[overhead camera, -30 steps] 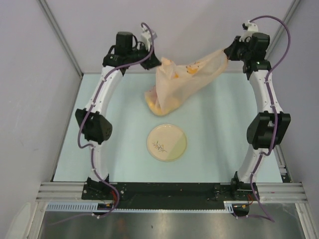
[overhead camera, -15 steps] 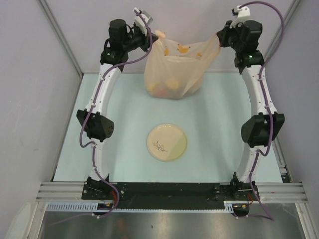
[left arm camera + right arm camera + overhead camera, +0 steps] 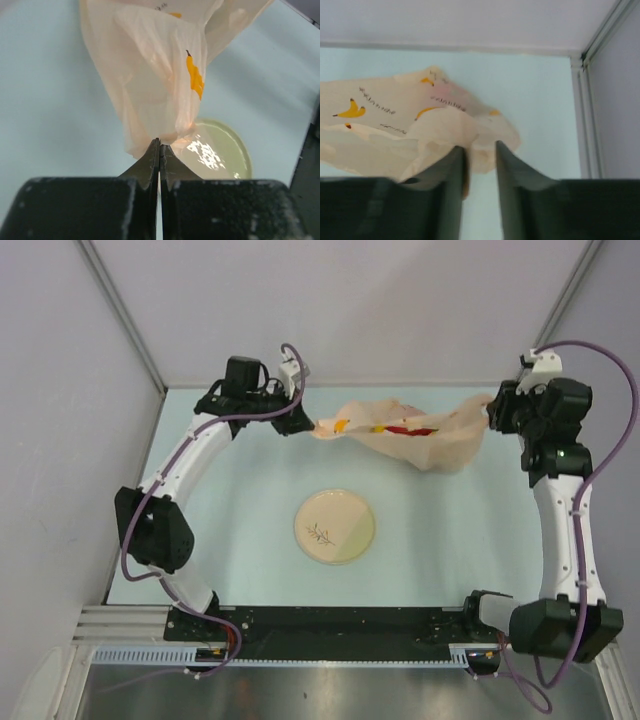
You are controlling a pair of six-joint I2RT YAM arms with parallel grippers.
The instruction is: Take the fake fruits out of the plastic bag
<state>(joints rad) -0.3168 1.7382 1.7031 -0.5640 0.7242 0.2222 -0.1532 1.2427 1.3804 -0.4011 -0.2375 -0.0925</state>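
Plastic bag (image 3: 420,440) between left claw (image 3: 310,426) and right claw (image 3: 489,412), one end in left, right opening.

We're looking down on a pale mint tabletop (image 3: 230,570), evenly lit, with only soft shadows. Behind its far edge rises a plain lavender-grey back wall (image 3: 350,300). A matching left panel (image 3: 50,440) and right panel (image 3: 625,295) close off the sides. Slim aluminium posts (image 3: 120,315) mark the far corners. Along the near edge we get a ribbed aluminium rail (image 3: 120,622), then a brushed metal sheet (image 3: 330,695).
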